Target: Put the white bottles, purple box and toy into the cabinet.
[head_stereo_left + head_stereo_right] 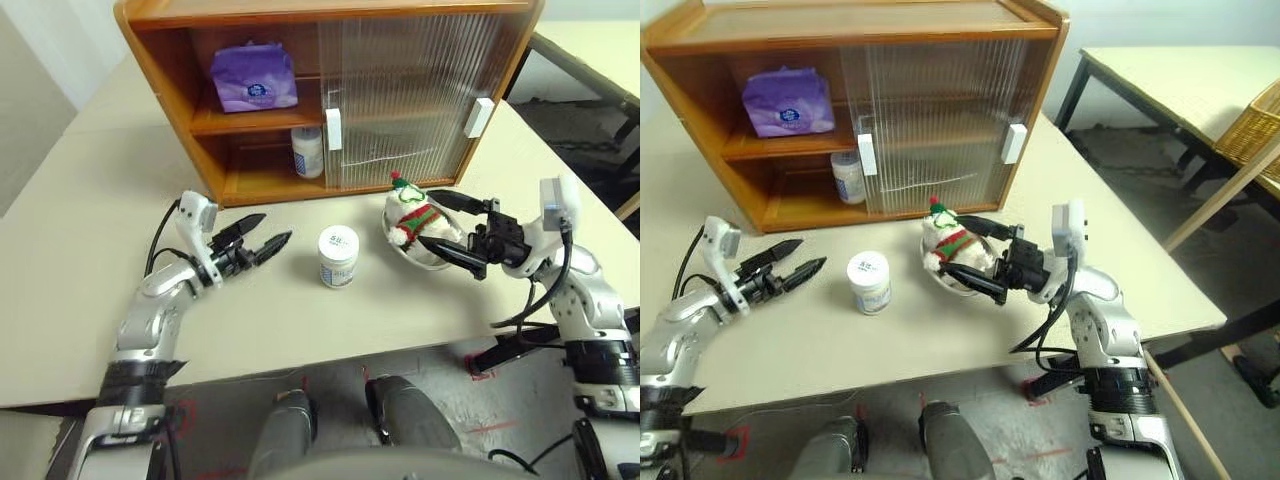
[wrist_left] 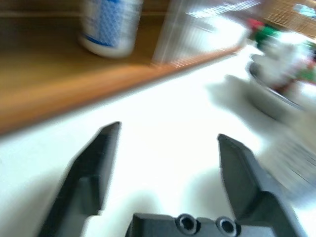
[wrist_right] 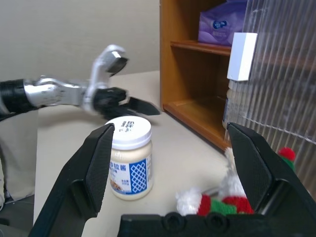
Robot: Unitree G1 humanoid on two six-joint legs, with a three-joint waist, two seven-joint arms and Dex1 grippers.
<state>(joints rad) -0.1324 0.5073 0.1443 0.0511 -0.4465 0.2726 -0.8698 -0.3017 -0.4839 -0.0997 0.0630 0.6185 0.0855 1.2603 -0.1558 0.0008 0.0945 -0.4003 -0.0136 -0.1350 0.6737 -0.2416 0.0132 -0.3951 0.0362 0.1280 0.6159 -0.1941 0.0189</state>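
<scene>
Left claw apart, empty; right claw apart (straddling fluffy toy in bowl).

Two white bottles: one on the surface, one on the lower shelf of the single cabinet. One purple box (upper shelf). One toy, sitting in one steel bowl. Two end effectors, left and right.

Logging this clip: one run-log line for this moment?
box: top shelf | bottle: bottom shelf | second bottle: table | toy: bowl | both grippers open, empty
</scene>
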